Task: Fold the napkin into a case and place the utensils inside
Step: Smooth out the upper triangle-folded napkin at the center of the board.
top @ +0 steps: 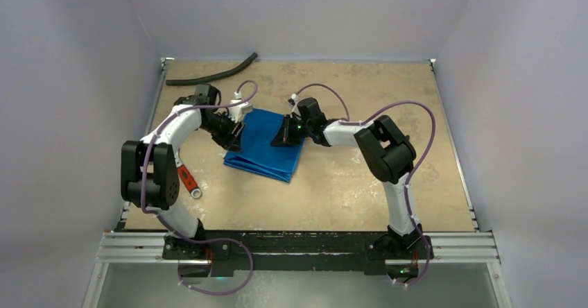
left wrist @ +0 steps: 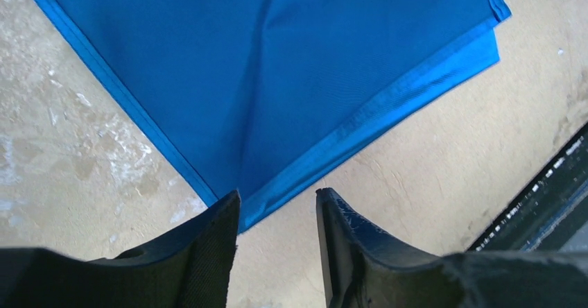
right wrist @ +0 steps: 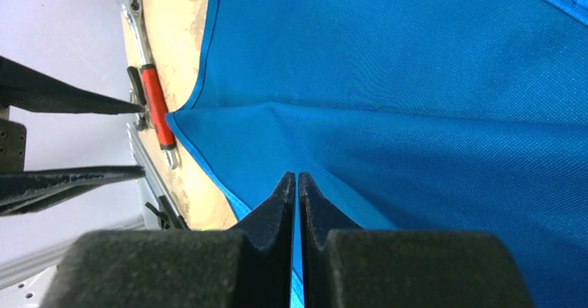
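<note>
At left, the left gripper (left wrist: 276, 194): half open, holding nothing, tips just short of the napkin's (top: 267, 145) corner. Mid-worktop (top: 360, 183), the folded napkin, long axis near to far, flanked by both arms. At right, the right gripper (right wrist: 297, 177): closed to a sliver, tips over the middle of the cloth. Probably next: a fold across, right toward left.

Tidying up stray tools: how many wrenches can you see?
1: the red-handled wrench lies left of the napkin, toward the near edge, not touching it; others could be hidden.
</note>
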